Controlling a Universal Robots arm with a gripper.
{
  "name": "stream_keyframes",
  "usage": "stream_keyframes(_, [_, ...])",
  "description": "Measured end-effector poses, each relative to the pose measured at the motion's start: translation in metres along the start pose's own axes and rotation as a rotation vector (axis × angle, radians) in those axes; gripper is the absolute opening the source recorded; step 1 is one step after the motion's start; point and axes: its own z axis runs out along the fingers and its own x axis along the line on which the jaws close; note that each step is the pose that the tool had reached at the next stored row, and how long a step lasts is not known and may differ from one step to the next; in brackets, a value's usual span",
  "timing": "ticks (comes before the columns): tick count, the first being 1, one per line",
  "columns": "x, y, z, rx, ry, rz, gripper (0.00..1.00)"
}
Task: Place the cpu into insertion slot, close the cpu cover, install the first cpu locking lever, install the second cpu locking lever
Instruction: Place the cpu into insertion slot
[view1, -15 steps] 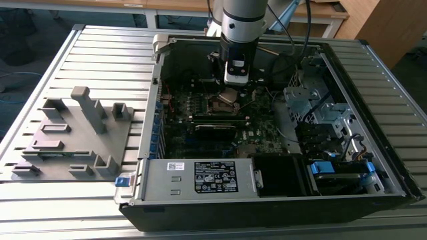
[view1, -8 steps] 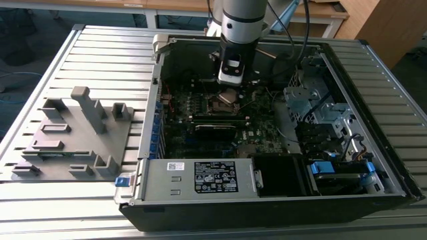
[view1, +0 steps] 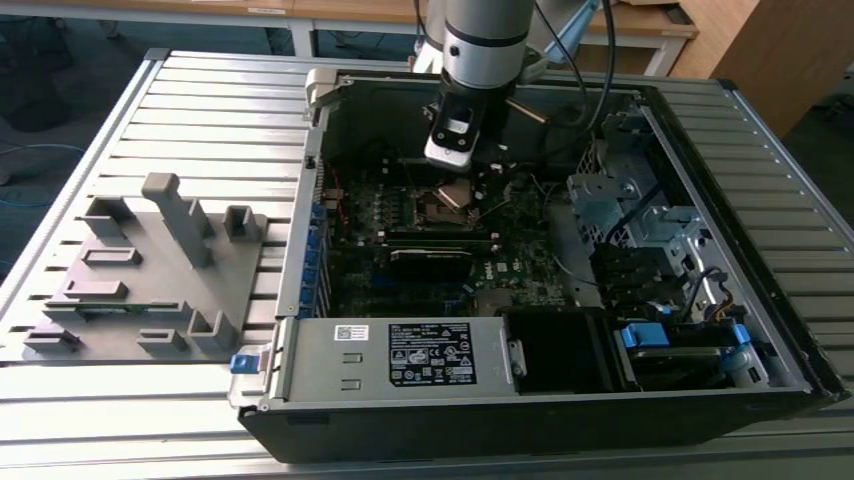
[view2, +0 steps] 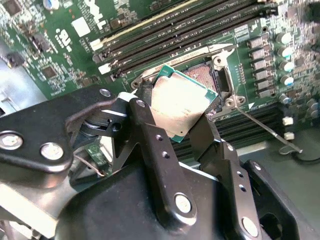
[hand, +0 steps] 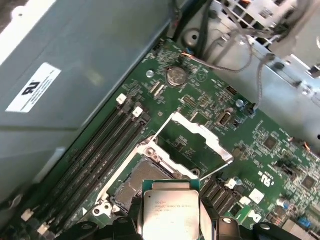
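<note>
cpu (view2: 181, 106) in hand (view2: 174, 119) near insertion slot (view2: 209, 80)

The arm (view1: 483, 40) enters at the top centre of the exterior view, its silver-grey forearm near vertical and the wrist pointing straight down. Under it hangs the gripper (view1: 454, 170), in the upper half of the frame, just past centre. In the second wrist view, two black fingers (view2: 150, 145) are clamped on opposite edges of the cpu (view2: 180, 102), which is held tilted between them. The first wrist view shows the same pinch, the chip squeezed between the black fingertips.
</note>
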Motion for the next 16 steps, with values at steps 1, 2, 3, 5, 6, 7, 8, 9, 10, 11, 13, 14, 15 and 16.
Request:
stream_keyframes(1, [0.0000,0.0000,0.0000,0.0000,-0.0002,0.004,0.54])
stream_keyframes(2, [0.0000,0.0000,0.0001,0.0000,-0.0002,0.005,0.54])
stream_keyframes(3, [0.0000,0.0000,0.0001,-0.0001,-0.0002,0.006,0.54])
stream_keyframes(5, [0.0000,0.0000,0.0003,0.0000,-0.0003,0.009,0.54])
stream_keyframes(6, [0.0000,0.0000,0.0003,0.0000,-0.0003,0.009,0.54])
stream_keyframes(7, [0.0000,0.0000,0.0003,0.0000,-0.0003,0.009,0.54])
stream_keyframes(8, [0.0000,0.0000,0.0003,0.0000,-0.0003,0.009,0.54])
stream_keyframes(9, [0.0000,0.0000,0.0002,0.0000,-0.0003,0.009,0.54])
stream_keyframes(10, [0.0000,0.0000,0.0003,0.0000,-0.0003,0.009,0.54])
stream_keyframes(11, [0.0000,0.0000,0.0003,-0.0001,-0.0003,0.009,0.54])
stream_keyframes(13, [0.0000,0.0000,0.0003,0.0000,-0.0003,0.009,0.54])
stream_keyframes(14, [0.0000,0.0000,0.0003,-0.0001,-0.0003,0.009,0.54])
stream_keyframes(15, [0.0000,0.0000,0.0003,0.0000,-0.0003,0.010,0.54])
stream_keyframes(16, [0.0000,0.0000,0.0006,-0.0002,-0.0003,0.013,0.54])
